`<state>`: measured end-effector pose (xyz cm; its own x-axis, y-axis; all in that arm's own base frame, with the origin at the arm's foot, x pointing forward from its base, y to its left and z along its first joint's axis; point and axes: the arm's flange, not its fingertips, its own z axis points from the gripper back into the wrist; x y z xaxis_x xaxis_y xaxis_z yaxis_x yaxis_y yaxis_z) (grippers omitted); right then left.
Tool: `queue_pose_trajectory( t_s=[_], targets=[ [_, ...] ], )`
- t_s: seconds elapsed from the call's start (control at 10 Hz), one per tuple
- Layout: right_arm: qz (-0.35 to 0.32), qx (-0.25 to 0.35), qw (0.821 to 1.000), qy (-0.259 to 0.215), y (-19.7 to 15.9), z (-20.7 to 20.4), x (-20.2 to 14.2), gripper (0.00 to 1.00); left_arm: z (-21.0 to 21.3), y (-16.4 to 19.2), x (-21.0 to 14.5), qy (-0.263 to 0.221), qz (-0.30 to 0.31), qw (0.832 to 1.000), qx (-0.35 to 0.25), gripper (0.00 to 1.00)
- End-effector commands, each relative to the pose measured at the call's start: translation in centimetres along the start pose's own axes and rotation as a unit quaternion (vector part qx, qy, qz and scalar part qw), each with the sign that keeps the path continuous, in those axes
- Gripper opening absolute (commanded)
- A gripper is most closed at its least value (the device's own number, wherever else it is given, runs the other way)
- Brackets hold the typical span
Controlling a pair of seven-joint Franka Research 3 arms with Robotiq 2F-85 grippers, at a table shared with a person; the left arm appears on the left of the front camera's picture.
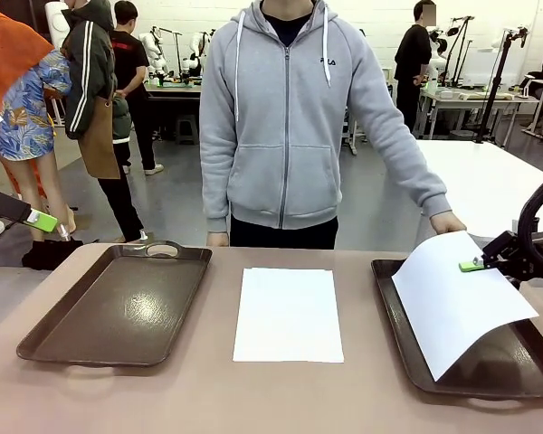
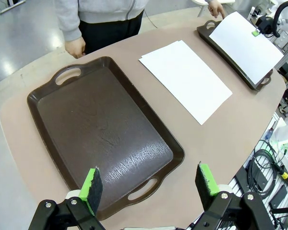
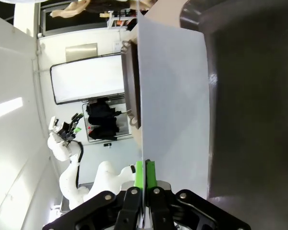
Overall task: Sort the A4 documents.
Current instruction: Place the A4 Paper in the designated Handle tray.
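A: At the frame's right, the right gripper (image 1: 473, 265) pinches a sheet (image 1: 452, 303) tilted over the tray (image 1: 403, 357); the left gripper (image 2: 149, 183) gapes empty.
B: Released crooked, it could overhang the rim. A second sheet (image 1: 288, 314) lies centre.

You've got one dark brown tray (image 1: 118, 307) at the left of the tan tabletop (image 1: 253, 398), another tray (image 1: 525, 357) far right, well apart; a person in a grey zip hoodie (image 1: 285, 117) stands across it.
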<state>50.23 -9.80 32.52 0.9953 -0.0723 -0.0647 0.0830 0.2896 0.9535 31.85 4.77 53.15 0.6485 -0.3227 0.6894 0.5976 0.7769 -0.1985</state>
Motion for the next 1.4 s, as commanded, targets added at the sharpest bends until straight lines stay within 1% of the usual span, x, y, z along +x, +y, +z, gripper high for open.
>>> queue_pose_trajectory(
  t_s=[0.0, 0.2, 0.4, 0.7, 0.8, 1.0, 1.3],
  targets=[
    [-0.006, -0.051, 0.998, -0.020, 0.1, -1.4, 0.4, 0.01, -0.1, 0.2, 0.0, -0.004, -0.005, 1.000, -0.004, 1.00],
    [-0.007, -0.097, 0.995, -0.025, 0.2, -1.8, 0.5, 0.01, -0.1, 0.2, 0.0, -0.004, -0.005, 1.000, -0.004, 1.00],
    [-0.023, -0.155, 0.987, -0.031, -0.3, -1.5, 0.6, 0.01, -0.1, 0.2, 0.0, -0.004, -0.005, 1.000, -0.004, 1.00],
    [-0.020, -0.199, 0.979, -0.041, 0.6, 0.0, 0.2, 0.01, -0.1, 0.2, 0.0, -0.004, -0.005, 1.000, -0.004, 1.00],
    [-0.017, -0.211, 0.977, -0.037, 0.9, 0.0, 0.2, 0.01, -0.1, 0.2, 0.0, -0.004, -0.005, 1.000, -0.004, 1.00],
    [-0.009, -0.233, 0.972, -0.024, 1.7, -0.3, 0.5, 0.01, -0.1, 0.2, 0.0, -0.004, -0.005, 1.000, -0.004, 1.00],
    [0.003, -0.273, 0.962, 0.027, 3.1, -1.8, 1.5, 0.01, -0.1, 0.2, 0.0, -0.004, -0.005, 1.000, -0.004, 1.00]
  ],
)
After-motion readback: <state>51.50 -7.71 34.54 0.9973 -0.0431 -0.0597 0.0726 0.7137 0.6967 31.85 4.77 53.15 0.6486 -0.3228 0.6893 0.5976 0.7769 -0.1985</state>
